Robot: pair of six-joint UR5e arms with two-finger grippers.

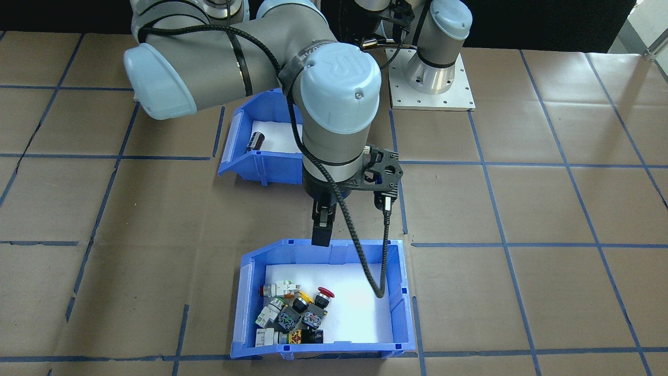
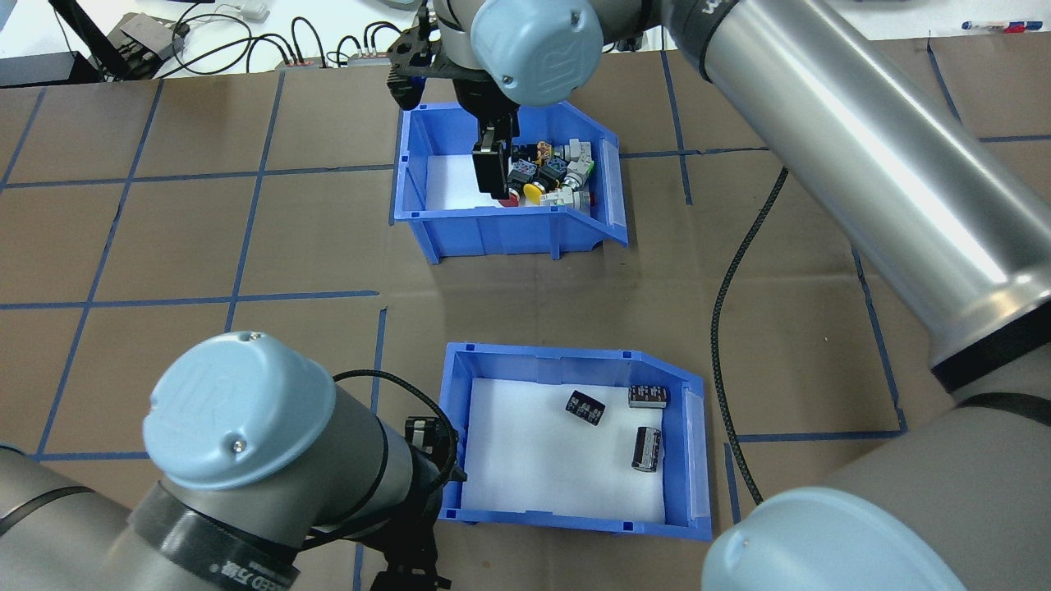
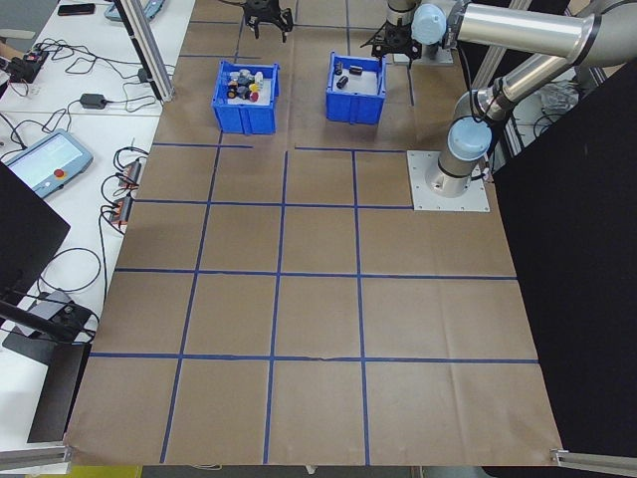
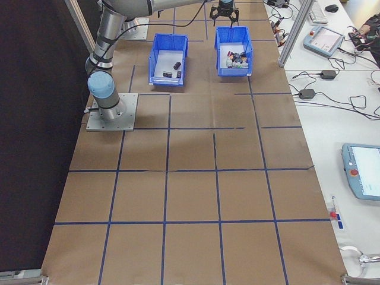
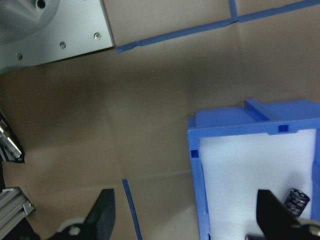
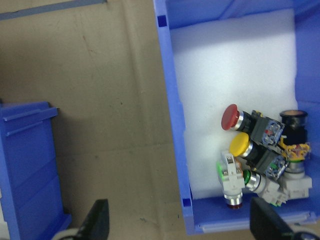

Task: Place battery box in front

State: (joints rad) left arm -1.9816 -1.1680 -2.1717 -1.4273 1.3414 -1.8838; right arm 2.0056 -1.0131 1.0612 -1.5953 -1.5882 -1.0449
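Swap not started, I think: battery box [image 2: 575, 439] sits near the robot base, with the open, empty left gripper [image 5: 187, 220] hovering above its wall, while the open right gripper [image 6: 175, 225] hovers above the switch bin [image 2: 509, 176] wall, gripping nothing.

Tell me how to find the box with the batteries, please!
Look at the brown table with blue tape lines: two blue boxes sit in its middle. The battery box is the one nearer the robot's base, beside the left gripper. It holds only three small dark batteries on white padding, while the other box is full of colourful buttons.
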